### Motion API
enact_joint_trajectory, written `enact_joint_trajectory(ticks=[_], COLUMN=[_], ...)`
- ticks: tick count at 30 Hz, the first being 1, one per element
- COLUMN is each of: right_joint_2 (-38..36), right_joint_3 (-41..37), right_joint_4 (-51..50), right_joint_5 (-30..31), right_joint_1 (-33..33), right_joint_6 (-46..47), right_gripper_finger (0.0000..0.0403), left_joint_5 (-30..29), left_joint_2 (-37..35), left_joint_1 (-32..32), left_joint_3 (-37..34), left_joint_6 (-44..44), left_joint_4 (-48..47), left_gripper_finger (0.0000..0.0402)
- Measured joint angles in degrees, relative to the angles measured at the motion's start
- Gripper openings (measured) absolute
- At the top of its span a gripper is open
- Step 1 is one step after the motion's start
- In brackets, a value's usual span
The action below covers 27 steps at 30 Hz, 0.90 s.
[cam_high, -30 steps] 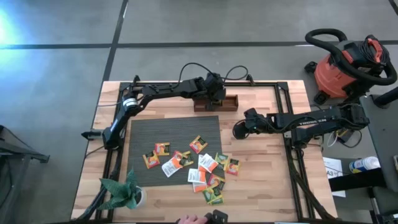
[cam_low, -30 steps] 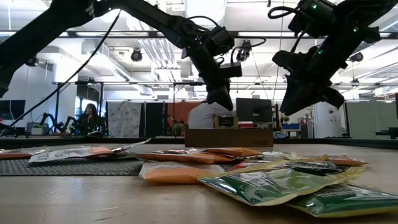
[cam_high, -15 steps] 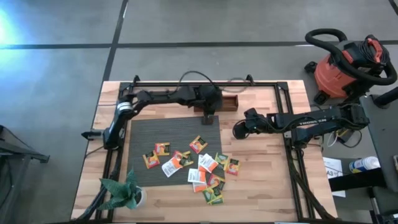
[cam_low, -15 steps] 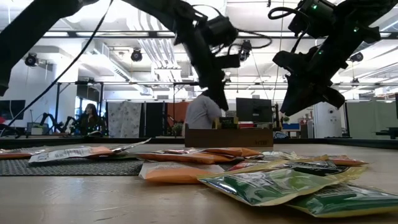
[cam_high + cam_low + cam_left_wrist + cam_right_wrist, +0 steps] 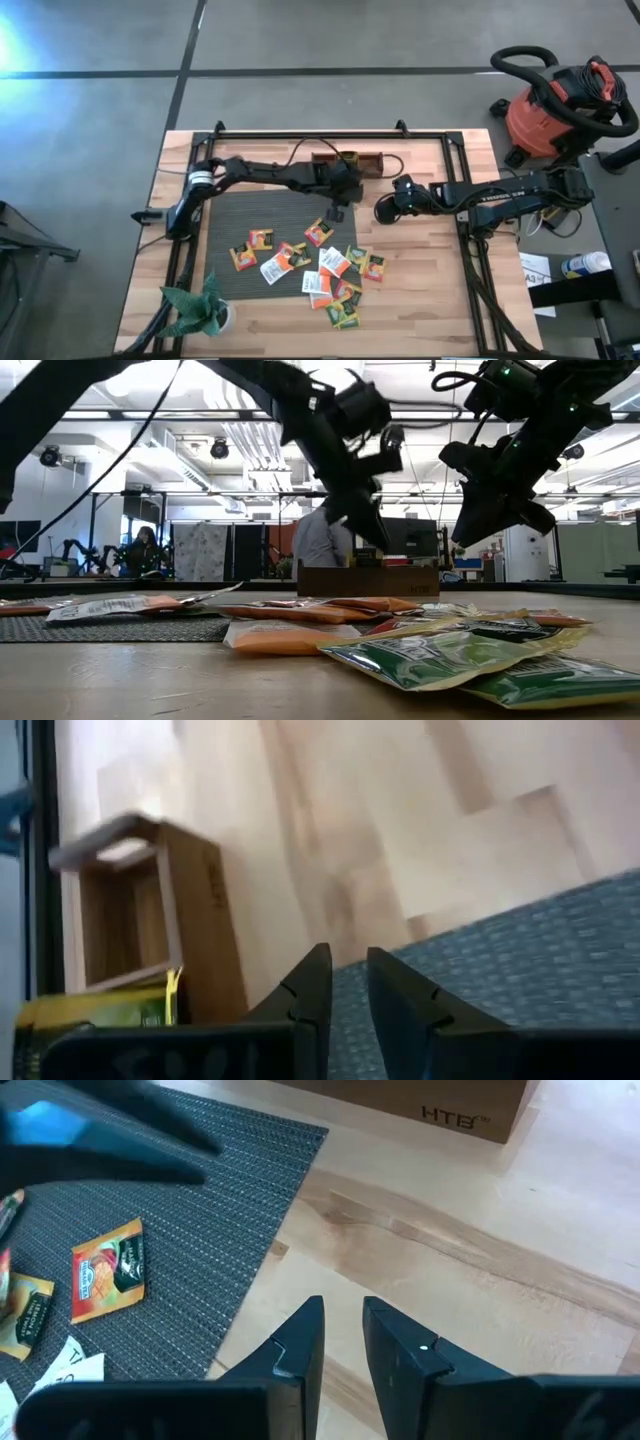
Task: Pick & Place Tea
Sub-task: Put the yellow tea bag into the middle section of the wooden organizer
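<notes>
Overhead, left tool (image 5: 335, 208) above mat's (image 5: 240, 208) edge, tea packets (image 5: 318, 270) scattered, right tool (image 5: 385, 210) beside mat

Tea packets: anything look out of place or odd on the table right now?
Mostly a loose, overlapping heap. Several tea packets have spread off the grey mat onto bare wood at its right edge, with one lying past the mat's near edge. The wooden box already holds a packet. Nothing looks torn or spilled.

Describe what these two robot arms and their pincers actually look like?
Both arms are slim, black and jointed, with black cables looping off them. The left arm wears a pale band near its base. Each ends in two dark, wedge-shaped fingers: left gripper, right gripper.
</notes>
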Motion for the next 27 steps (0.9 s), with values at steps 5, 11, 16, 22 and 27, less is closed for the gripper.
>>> enact_joint_trajectory(ticks=[5,11,16,22,27], right_joint_2=[0.0,0.0,0.0,0.0,0.0], right_joint_3=[0.0,0.0,-0.1,-0.7,-1.4], right_joint_4=[0.0,0.0,0.0,0.0,0.0], right_joint_5=[-0.1,-0.1,-0.1,-0.1,-0.1], right_joint_1=[0.0,0.0,0.0,0.0,0.0], right_joint_6=[0.0,0.0,0.0,0.2,1.6], right_gripper_finger=[0.0072,0.0073,0.0072,0.0073,0.0073], left_joint_5=[-0.3,0.8,0.8,0.7,5.3], left_joint_2=[0.3,0.3,0.3,0.3,-0.1], left_joint_1=[3.4,6.9,8.4,8.7,7.4], left_joint_3=[-0.1,-0.1,-0.1,0.0,2.0], left_joint_6=[-0.2,-0.2,0.2,1.5,1.1], left_joint_4=[2.4,2.5,3.0,3.7,3.5], left_gripper_finger=[0.0062,0.0062,0.0062,0.0062,0.0062])
